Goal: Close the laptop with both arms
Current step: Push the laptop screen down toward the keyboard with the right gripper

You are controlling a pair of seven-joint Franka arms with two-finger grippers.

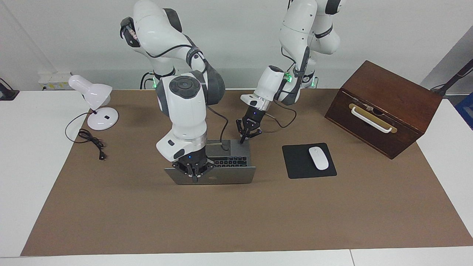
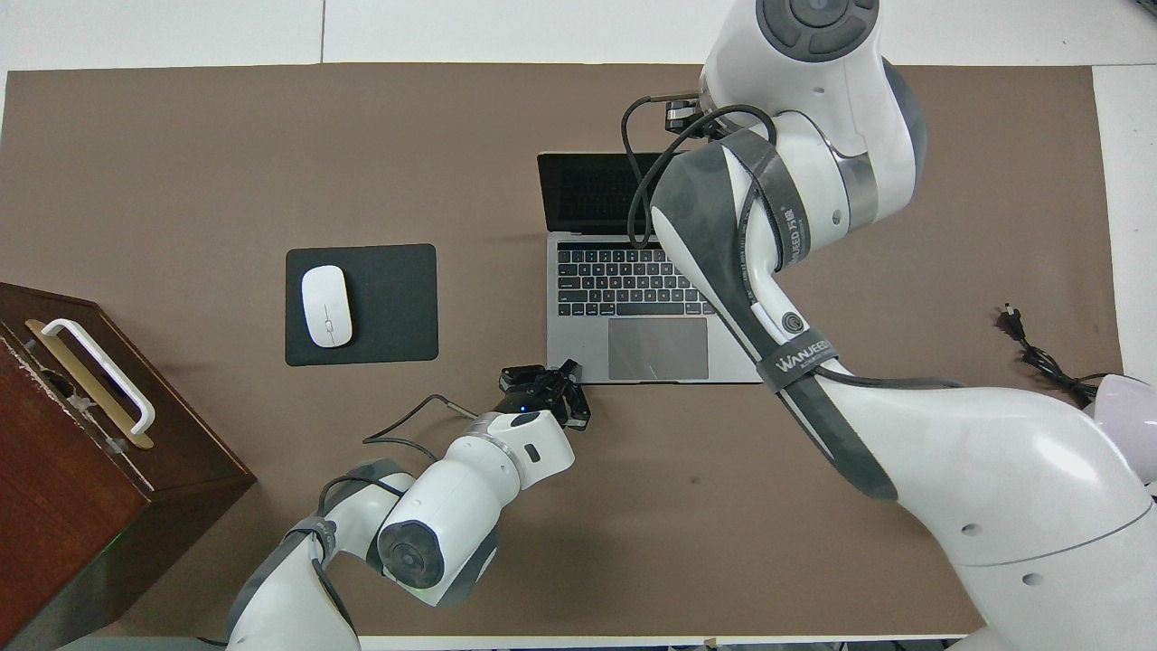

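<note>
Two arms reached over the laptop (image 1: 221,173), which sat open in the middle of the brown mat (image 1: 236,221), its lid upright and its keyboard toward the robots. The right gripper (image 1: 193,178), fingertips pressed together and holding nothing, was at the lid's top edge, toward the right arm's end of it; whether it touched the lid could not be told. In the overhead view that gripper was mostly hidden under its own arm. The left gripper (image 1: 242,140), likewise pinched closed and empty, pointed down at the corner of the laptop's base nearest the robots, toward the left arm's end; contact could not be told. Beside the laptop, toward the left arm's end, a white mouse (image 1: 318,157) lay on a black pad (image 1: 295,166), with a wooden box (image 1: 388,99) near it. A white lamp (image 1: 97,101) stood at the right arm's end, its cord (image 1: 90,140) coiled on the mat
</note>
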